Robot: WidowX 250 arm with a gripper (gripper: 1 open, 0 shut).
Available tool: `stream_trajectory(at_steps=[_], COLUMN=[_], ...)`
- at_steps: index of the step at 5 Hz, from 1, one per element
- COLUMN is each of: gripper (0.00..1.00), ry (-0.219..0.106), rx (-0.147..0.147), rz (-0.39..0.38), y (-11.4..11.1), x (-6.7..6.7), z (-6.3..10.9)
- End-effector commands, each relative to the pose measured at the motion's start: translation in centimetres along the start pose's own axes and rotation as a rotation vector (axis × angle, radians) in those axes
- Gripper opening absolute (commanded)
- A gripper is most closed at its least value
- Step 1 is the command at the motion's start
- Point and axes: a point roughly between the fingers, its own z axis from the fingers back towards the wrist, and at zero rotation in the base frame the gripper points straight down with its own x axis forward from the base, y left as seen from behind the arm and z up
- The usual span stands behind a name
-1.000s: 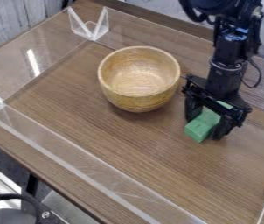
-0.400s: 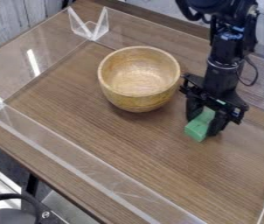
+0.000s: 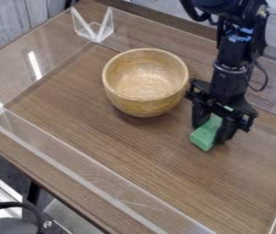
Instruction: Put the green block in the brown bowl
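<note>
The green block (image 3: 204,139) lies on the wooden table to the right of the brown bowl (image 3: 145,80). My black gripper (image 3: 218,128) reaches straight down over the block, its fingers closed against the block's sides. Only the block's lower left end sticks out below the fingers. The bowl sits upright with nothing inside, about a hand's width left of the gripper.
A clear acrylic wall (image 3: 55,146) rims the table along the front and left. A small clear stand (image 3: 93,26) is at the back left corner. Bare wooden tabletop (image 3: 116,155) stretches in front of the bowl.
The jaws have closed onto the green block. The arm has stayed over the same spot, and the block still rests low by the table.
</note>
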Motion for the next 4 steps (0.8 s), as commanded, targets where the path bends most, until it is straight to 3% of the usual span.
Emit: stream_trajectory(at_steps=[1, 2, 3, 4], gripper=[0.0, 0.0, 0.0, 0.0], ry=[-0.107, -0.184, -0.253, -0.279], rx=[0.005, 0.024, 0.047, 0.057], rz=[-0.002, 0.014, 0.068, 0.134], y=[0.3, 0.9, 3.5, 7.1], x=[0.5, 0.3, 1.0, 0.8], z=[3.9, 7.7, 11.8, 13.8])
